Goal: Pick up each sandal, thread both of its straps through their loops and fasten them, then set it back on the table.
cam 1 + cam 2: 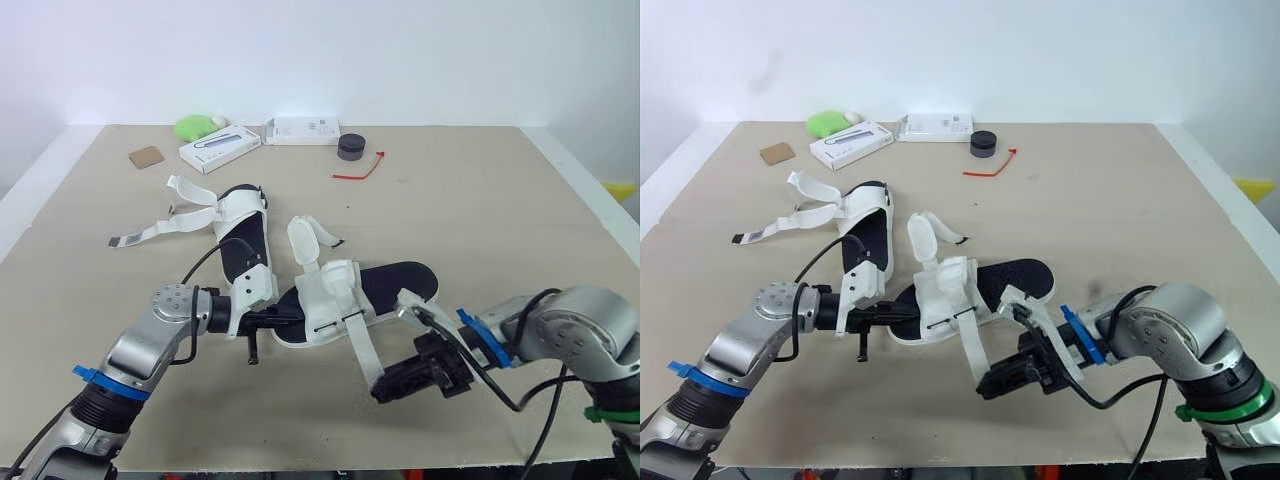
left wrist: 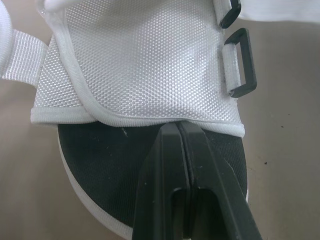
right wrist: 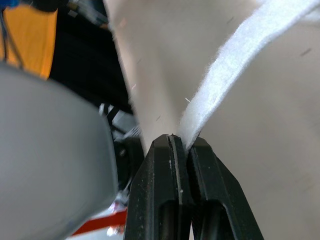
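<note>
Left jaws pinch shut on the hem of the white sandal (image 1: pixel 330 292) at frame centre; right jaws clamp its loose strap (image 1: pixel 362 350) at lower centre. A hard pull could drag the sandal across the counter (image 1: pixel 480 200), or the strap could slip free.

On the table (image 1: pixel 480 210), the near sandal (image 1: pixel 385 285) lies centre, the second sandal (image 1: pixel 240 235) behind-left (perhaps touching); boxes (image 1: pixel 220 148) at far edge.
</note>
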